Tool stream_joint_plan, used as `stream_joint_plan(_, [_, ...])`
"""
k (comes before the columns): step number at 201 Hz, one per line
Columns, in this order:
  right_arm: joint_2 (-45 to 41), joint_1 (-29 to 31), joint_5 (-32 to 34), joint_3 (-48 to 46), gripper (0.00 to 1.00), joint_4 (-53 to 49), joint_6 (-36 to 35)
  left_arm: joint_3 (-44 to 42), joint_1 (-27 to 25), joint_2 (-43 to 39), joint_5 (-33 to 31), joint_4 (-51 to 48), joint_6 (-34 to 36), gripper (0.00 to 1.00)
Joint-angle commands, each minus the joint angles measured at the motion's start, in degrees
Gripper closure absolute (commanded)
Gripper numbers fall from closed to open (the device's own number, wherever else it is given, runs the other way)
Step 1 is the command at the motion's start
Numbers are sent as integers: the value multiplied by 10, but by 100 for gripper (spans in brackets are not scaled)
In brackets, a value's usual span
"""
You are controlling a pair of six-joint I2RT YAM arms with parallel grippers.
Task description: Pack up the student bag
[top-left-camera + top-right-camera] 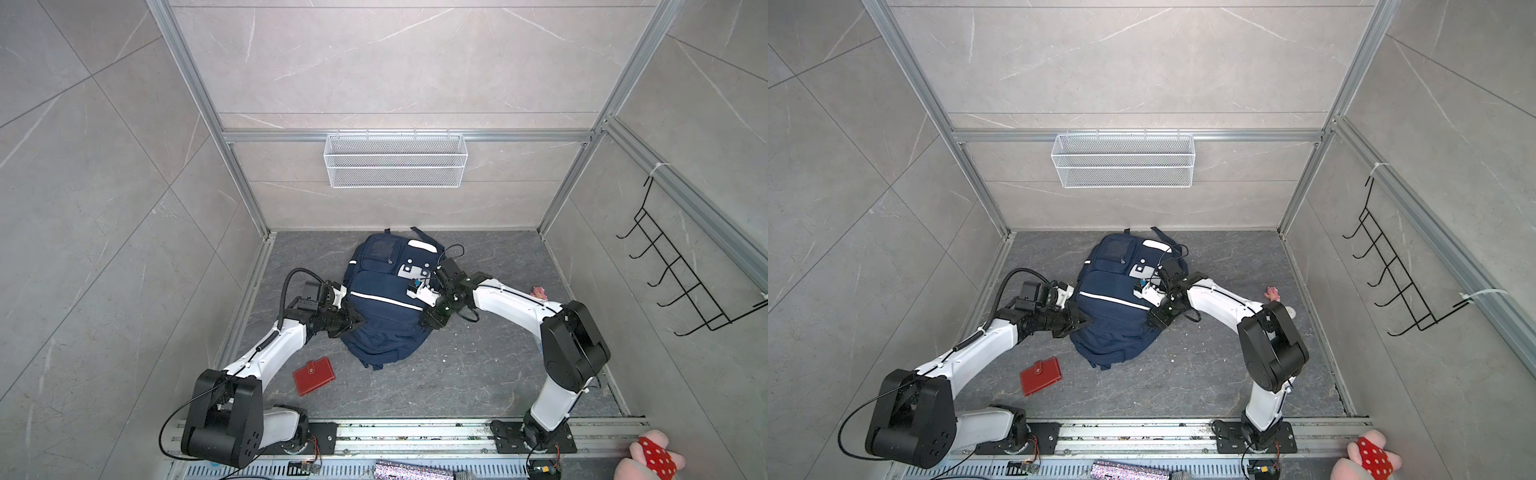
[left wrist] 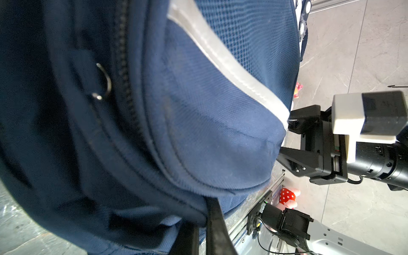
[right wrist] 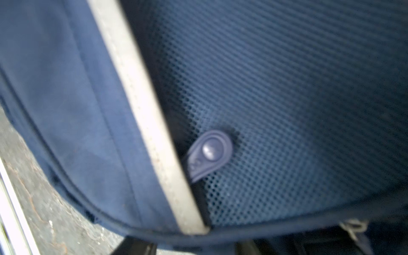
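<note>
The student bag [image 1: 382,307] lies flat on the dark grey tabletop [image 1: 478,374], in the middle of both top views and close to the back wall, its front with the white stripes and pale patches facing up. The left claw [image 1: 359,322] sits against the bag's left edge with its fingers pressed together; I cannot tell whether fabric is caught between them. The right claw [image 1: 424,322] is at the bag's right edge. In the left wrist view its two dark fingers [image 2: 304,113] stand spread, with the bulging corner of the bag and the end of a white stripe [image 2: 223,59] at the gap. The right wrist view is blurred and shows navy mesh, a pale stripe and a rounded zip pull [image 3: 209,154]. A red wallet [image 1: 313,376] lies below and left of the bag, apart from it. A white wire basket [image 1: 395,160] hangs on the back wall.
</note>
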Motion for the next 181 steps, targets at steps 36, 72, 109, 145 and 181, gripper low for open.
stream_joint_plan(36, [-49,13,-39,-9,63,18,-8,14,-17,0,110,18,21,100])
stream_joint_plan(72, [-61,13,-39,2,70,-19,-11,15,-15,-1,128,19,31,100])
stream_joint_plan(109, [-99,12,-3,1,62,-12,3,23,-14,-1,133,-23,71,100])
stream_joint_plan(145, [-118,10,13,-4,57,10,40,61,-22,-93,-26,-150,156,83])
stream_joint_plan(181, [-137,-1,11,-21,57,32,80,70,-38,-199,-92,-214,230,56])
